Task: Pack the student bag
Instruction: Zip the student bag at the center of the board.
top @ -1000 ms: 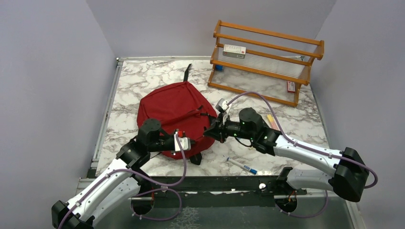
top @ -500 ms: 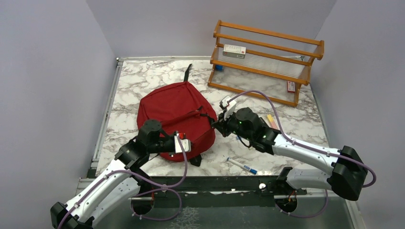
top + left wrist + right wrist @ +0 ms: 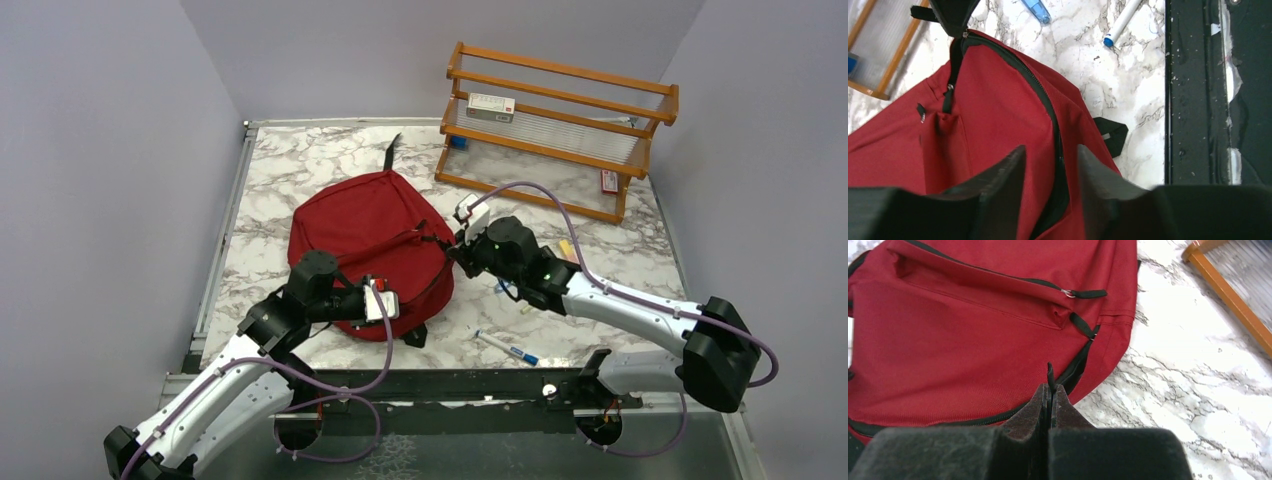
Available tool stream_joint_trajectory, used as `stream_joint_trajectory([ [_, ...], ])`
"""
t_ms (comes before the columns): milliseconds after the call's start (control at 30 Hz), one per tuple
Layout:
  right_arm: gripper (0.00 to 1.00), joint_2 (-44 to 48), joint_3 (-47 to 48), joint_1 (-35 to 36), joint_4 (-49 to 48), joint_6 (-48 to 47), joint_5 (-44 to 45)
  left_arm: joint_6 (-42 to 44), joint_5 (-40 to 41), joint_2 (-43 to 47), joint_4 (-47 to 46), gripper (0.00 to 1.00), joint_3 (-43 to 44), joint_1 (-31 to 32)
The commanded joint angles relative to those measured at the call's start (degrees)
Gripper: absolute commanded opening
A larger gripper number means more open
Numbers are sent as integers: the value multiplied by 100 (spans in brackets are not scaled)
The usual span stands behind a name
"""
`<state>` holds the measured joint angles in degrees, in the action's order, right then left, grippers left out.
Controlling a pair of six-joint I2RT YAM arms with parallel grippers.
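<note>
Right now the student bag (image 3: 365, 235) is lying flat on the marbled table (image 3: 275, 165), left of centre, between the two arms and well apart from the wooden rack (image 3: 560, 150) at the back. The right gripper (image 3: 1050, 388) is pinching the black zip pull (image 3: 1049, 372) at the bag's right-hand edge, with its jaws pressed tight together and only the tab's end poking out. The left gripper (image 3: 1050, 148) is sitting over the near edge of the bag with its jaws standing partly apart, astride the black zip track (image 3: 1043, 100) and clamping nothing (red cloth is showing in the gap). The step looks to be unzipping the main compartment, which appears closed. To do it well, the right arm should be drawing the pull along the curve of the track rather than straight up, or the thin tab is likely to slip out. The left jaws should be closing on the fabric beside the track first, so the soft bag is not sliding after the pull.
</note>
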<state>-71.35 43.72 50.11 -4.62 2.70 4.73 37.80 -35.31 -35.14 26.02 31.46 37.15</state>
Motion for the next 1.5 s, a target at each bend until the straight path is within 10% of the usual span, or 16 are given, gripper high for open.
stream_joint_trajectory([
  [0,1,270,-72,-90,-450,-400,-1062,-279,-10,65,-69,53,162,12],
  [700,1,0,248,288,-1031,567,-3623,-1758,-335,-686,-1960,77,-38,185],
  [1167,1,254,143,386,-1213,678,-2316,-1212,17,-933,-1210,59,42,256],
  [1467,1,260,123,385,-1213,692,-2171,-1094,-803,-556,-1151,42,-63,-869],
])
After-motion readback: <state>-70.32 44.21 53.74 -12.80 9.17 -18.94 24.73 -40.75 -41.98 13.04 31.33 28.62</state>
